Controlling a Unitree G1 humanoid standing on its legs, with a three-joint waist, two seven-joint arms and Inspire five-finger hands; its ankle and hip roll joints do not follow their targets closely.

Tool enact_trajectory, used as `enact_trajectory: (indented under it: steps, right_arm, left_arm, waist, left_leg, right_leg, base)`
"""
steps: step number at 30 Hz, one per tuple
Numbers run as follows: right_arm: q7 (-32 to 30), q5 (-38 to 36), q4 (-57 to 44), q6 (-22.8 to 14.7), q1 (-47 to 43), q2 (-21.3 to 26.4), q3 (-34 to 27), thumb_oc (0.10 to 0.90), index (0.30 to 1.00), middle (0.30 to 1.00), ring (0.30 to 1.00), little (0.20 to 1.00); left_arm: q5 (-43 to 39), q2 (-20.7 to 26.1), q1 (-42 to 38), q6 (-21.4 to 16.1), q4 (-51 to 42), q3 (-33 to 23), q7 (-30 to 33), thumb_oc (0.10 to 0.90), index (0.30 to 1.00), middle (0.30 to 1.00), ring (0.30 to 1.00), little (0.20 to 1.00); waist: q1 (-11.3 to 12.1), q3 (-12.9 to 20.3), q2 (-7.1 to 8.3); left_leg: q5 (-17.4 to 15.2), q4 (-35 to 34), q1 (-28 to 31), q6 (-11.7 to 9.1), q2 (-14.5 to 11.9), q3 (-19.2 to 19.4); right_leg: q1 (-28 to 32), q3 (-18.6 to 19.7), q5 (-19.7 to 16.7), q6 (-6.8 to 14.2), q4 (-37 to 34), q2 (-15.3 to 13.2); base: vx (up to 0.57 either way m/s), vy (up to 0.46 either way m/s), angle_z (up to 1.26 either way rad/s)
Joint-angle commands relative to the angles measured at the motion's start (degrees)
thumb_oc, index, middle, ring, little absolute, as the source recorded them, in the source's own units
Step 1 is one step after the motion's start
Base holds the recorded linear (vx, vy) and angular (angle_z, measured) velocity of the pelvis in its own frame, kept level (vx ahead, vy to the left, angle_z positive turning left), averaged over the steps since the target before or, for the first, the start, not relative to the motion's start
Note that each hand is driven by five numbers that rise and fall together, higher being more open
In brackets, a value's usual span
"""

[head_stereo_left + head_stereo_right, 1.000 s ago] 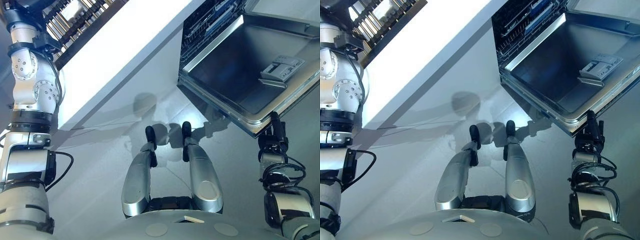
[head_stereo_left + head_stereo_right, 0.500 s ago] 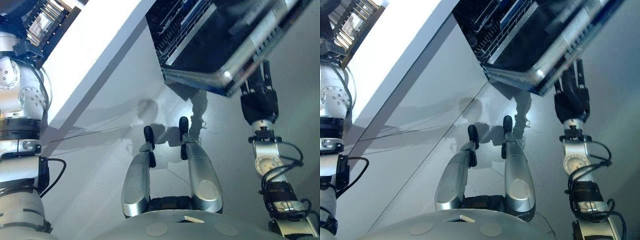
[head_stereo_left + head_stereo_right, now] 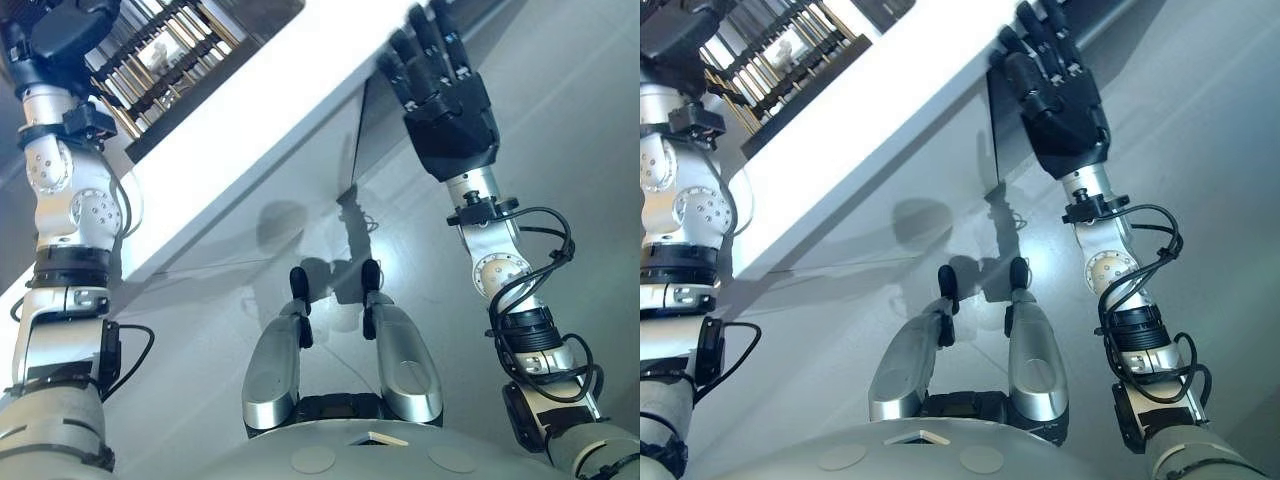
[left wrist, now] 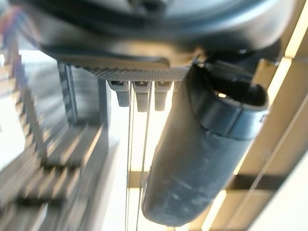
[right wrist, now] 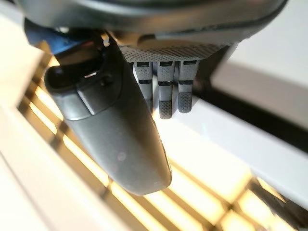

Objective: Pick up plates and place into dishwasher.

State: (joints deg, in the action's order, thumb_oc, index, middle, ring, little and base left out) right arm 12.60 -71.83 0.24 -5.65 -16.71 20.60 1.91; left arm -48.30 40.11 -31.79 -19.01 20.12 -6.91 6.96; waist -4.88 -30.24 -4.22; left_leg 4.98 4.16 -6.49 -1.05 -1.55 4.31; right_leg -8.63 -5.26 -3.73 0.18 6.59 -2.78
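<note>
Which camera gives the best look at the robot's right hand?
The right eye view: the whole right hand shows, fingers straight, by the edge of the white counter. The left eye view shows much the same; the right wrist view gives its thumb and fingertips from very close.

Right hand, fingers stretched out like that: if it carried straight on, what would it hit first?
Probably the white counter: the right hand points its straight fingers at the counter's end, and they look close. How close is hard to judge from here.
</note>
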Motion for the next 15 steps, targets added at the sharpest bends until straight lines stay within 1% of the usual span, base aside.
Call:
enact_trajectory:
  steps: [1, 4, 6, 8, 11, 12, 15]
  right_arm:
    - [-0.32, 4.2, -1.35, -7.31, 5.19, -4.03, -4.4, 0.8, 0.9, 0.9, 0.9, 0.9]
    - [-6.23, 16.71, 2.17, -15.78, 10.81, -3.47, -5.43, 0.8, 0.9, 0.9, 0.9, 0.9]
    - [-10.84, 27.35, 3.67, -21.57, 13.21, -3.12, -6.09, 0.8, 0.9, 0.9, 0.9, 0.9]
    - [-16.36, 35.11, 5.24, -24.84, 14.79, -2.65, -6.42, 0.8, 0.9, 0.9, 0.9, 0.9]
    - [-22.15, 43.61, 8.79, -27.85, 15.75, -2.5, -7.29, 0.8, 0.9, 0.9, 0.9, 0.9]
    - [-24.37, 46.15, 9.98, -28.05, 16.07, -2.37, -7.57, 0.8, 0.9, 0.9, 0.9, 0.9]
    - [-27.96, 48.95, 14.0, -28.48, 16.88, -2.08, -8.49, 0.8, 0.9, 0.9, 0.9, 0.9]
  left_arm:
    - [2.76, -1.59, 8.23, -7.47, -5.81, -2.93, -1.31, 0.8, 0.9, 0.9, 0.9, 0.9]
    - [5.16, -3.78, 12.73, -6.75, -9.43, -3.48, -1.01, 0.8, 0.9, 0.9, 0.9, 0.9]
    - [5.43, -4.81, 14.71, -5.37, -10.7, -4.08, -1.33, 0.8, 0.9, 0.9, 0.9, 0.9]
    - [4.6, -6.56, 16.6, -4.04, -11.66, -4.29, -2.02, 0.8, 0.9, 0.9, 0.9, 0.9]
    - [5.33, -8.51, 17.81, -3.42, -11.64, -3.93, -2.62, 0.8, 0.9, 0.9, 0.9, 0.9]
    - [5.23, -9.14, 18.15, -3.08, -11.84, -3.72, -2.78, 0.8, 0.9, 0.9, 0.9, 0.9]
    - [5.69, -10.39, 18.85, -2.98, -11.79, -3.42, -2.59, 0.8, 0.9, 0.9, 0.9, 0.9]
  waist:
    - [-0.7, 9.73, 2.86]
    - [-1.03, 12.36, 2.7]
    - [-1.49, 13.97, 2.65]
    - [-1.92, 15.61, 2.63]
    - [-2.25, 17.53, 2.57]
    - [-2.35, 18.24, 2.54]
    - [-2.66, 19.88, 2.62]
  left_leg:
    - [-5.61, -1.17, 2.49, 2.64, 4.07, 3.46]
    - [-5.26, -3.37, 4.95, 2.67, 3.95, 3.38]
    - [-5.23, -4.25, 6.28, 2.68, 3.91, 3.44]
    - [-5.24, -5.15, 7.57, 2.66, 3.85, 3.66]
    - [-5.32, -6.22, 9.16, 2.56, 3.76, 3.91]
    - [-5.34, -6.6, 9.73, 2.51, 3.75, 3.96]
    - [-5.47, -7.44, 10.93, 2.3, 3.68, 4.18]
  right_leg:
    - [1.06, 1.25, 6.53, 2.63, 3.49, 1.91]
    - [3.01, 1.35, 6.47, 2.77, 2.3, 2.35]
    - [4.18, 1.55, 6.39, 2.81, 1.54, 2.58]
    - [5.32, 1.81, 6.32, 2.89, 0.74, 2.82]
    - [6.81, 2.0, 6.24, 3.1, -0.24, 3.12]
    - [7.4, 2.14, 6.17, 3.16, -0.72, 3.23]
    - [8.72, 2.49, 5.97, 3.42, -1.97, 3.4]
  base:
    - [0.06, 0.02, -0.05]
    - [0.04, 0.007, -0.02]
    - [0.02, -0.003, -0.05]
    - [0.02, -0.007, -0.08]
    - [0.02, -0.01, -0.08]
    - [0.01, -0.016, -0.18]
    - [-0.01, -0.016, -0.09]
